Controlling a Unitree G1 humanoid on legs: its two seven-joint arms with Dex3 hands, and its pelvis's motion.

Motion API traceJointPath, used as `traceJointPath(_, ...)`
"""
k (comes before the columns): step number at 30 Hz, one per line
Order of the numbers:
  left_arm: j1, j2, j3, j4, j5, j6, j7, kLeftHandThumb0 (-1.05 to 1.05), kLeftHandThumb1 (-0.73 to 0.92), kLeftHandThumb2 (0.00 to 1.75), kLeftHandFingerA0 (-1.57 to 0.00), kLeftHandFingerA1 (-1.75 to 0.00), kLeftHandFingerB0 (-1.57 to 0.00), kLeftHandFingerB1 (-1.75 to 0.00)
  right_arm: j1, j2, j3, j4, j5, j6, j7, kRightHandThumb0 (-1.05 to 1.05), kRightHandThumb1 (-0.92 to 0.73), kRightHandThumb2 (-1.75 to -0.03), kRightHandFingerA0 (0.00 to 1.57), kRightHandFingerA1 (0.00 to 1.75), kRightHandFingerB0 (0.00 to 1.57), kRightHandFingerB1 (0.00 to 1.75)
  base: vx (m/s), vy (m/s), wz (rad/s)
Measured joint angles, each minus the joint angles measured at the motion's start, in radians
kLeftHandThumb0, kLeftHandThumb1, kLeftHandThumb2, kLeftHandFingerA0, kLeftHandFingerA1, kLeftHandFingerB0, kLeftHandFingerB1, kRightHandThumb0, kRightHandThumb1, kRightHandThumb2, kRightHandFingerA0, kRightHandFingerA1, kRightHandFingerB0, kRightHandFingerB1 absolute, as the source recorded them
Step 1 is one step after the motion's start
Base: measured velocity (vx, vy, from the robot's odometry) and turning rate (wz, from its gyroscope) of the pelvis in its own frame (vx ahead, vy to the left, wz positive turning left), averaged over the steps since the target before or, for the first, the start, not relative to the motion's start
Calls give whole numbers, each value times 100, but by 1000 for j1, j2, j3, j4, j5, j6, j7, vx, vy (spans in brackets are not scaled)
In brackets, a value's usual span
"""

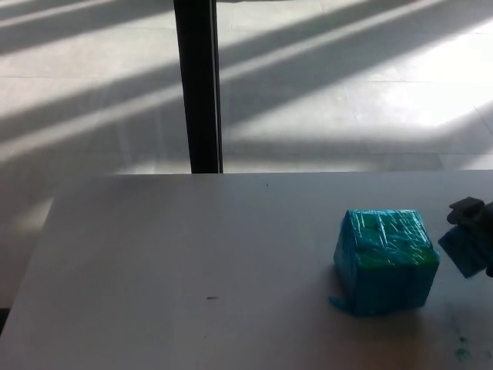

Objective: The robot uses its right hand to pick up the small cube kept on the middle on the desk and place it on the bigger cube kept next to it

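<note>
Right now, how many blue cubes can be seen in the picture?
2. The bigger cube stands on the desk, right of the middle. The small cube is at the right edge, tilted, held by the right hand, partly cut off.

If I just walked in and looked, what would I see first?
The big cube, bright blue-green and shiny, sits on the right part of the pale desk. At the far right edge, the robot's black right hand holds a small cube, tilted, beside the big one. Behind the desk, a dark post stands against a floor striped with sunlight.
</note>
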Motion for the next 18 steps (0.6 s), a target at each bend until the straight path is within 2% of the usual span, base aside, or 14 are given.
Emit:
traceJointPath(1,0,0,0,1,0,0,0,-72,67,61,-49,-63,-54,-46,-2,-4,-7,-1,0,-9,-4,-31,-71,-65,78,158,82,92,0,0,0)
traceJointPath(2,1,0,1,4,0,0,0,-74,69,61,-49,-64,-52,-45,-10,-13,-23,-5,0,-32,-9,-28,-72,-63,79,166,75,118,0,0,0)
traceJointPath(3,2,0,1,5,0,0,0,-72,68,61,-50,-65,-52,-45,-18,-18,-31,-5,0,-45,-12,-27,-71,-63,81,161,77,118,0,0,0)
traceJointPath(4,3,0,1,5,0,0,0,-71,69,60,-50,-65,-50,-43,-31,-25,-42,-8,-1,-62,-17,-27,-71,-64,80,165,72,128,0,0,0)
traceJointPath(7,4,0,2,3,0,0,-1,-71,68,61,-50,-64,-51,-44,-72,-53,-69,-19,-2,-109,-27,-26,-69,-65,82,165,72,132,0,0,0)
traceJointPath(9,4,1,2,3,0,0,-2,-73,69,61,-49,-66,-51,-45,-96,-63,-82,-24,-2,-137,-31,-24,-67,-65,81,172,69,144,0,0,0)
traceJointPath(10,4,2,1,3,0,0,-2,-73,69,61,-49,-66,-51,-45,-106,-65,-90,-28,-1,-152,-31,-24,-67,-65,81,172,69,144,0,0,0)
traceJointPath(11,4,2,1,3,0,0,-2,-74,69,61,-48,-67,-51,-46,-114,-67,-98,-31,0,-167,-30,-26,-66,-60,81,170,82,96,0,0,0)
traceJointPath(12,4,3,1,2,0,0,-2,-73,68,61,-50,-67,-52,-46,-119,-68,-104,-35,1,-179,-27,-36,-56,-60,85,167,92,61,0,0,0)
traceJointPath(14,5,6,1,3,0,0,-2,-74,67,61,-51,-67,-53,-47,-131,-70,-114,-51,7,-210,-7,-35,-55,-59,85,168,92,67,0,0,0)
traceJointPath(15,6,7,1,3,0,0,-2,-72,68,61,-48,-65,-51,-46,-137,-70,-115,-59,8,-222,0,-35,-55,-58,85,170,89,82,0,0,0)
traceJointPath(16,6,8,1,3,0,0,-2,-73,69,61,-49,-66,-50,-46,-146,-70,-117,-69,10,-241,11,-32,-57,-56,82,172,78,118,0,0,0)
traceJointPath(17,6,9,1,4,0,0,-2,-74,68,61,-47,-65,-50,-46,-153,-70,-121,-78,12,-255,19,-32,-59,-56,82,173,81,115,0,0,0)
traceJointPath(18,7,10,1,3,0,0,-2,-73,67,61,-49,-65,-53,-47,-157,-70,-123,-85,13,-264,24,-34,-61,-57,82,174,83,105,0,0,0)
